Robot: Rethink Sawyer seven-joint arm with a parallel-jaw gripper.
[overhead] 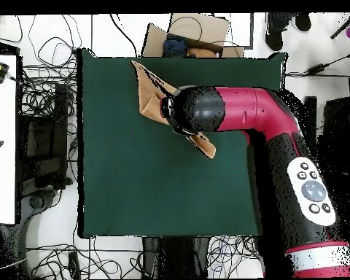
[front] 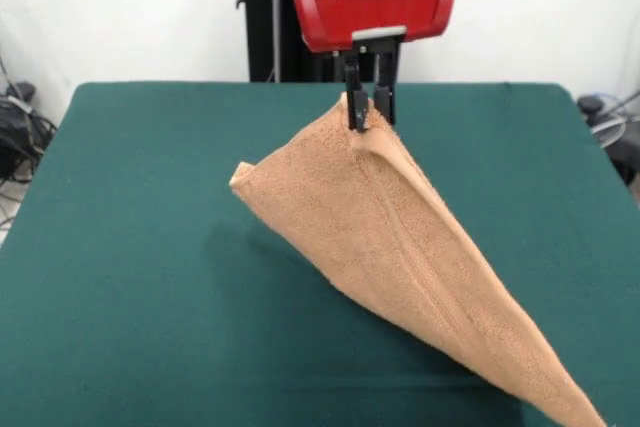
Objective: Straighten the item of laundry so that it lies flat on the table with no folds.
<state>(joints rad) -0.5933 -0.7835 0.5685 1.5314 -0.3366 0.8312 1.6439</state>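
Observation:
The light orange-tan towel [front: 400, 247] hangs from my gripper [front: 367, 112], which is shut on its top edge above the green table [front: 150, 297]. The cloth slopes down in a long fold from the gripper to the near right edge of the front view, where its lower end trails on the table. One loose corner sticks out to the left in the air. In the overhead view the towel [overhead: 149, 91] shows on both sides of the arm's head, which hides the gripper and the towel's middle.
The red and black arm [overhead: 265, 117] reaches over the table from the right side of the overhead view. A cardboard box [overhead: 189, 36] sits beyond the table's far edge. Cables and a power strip [overhead: 43, 146] lie on the floor at the left.

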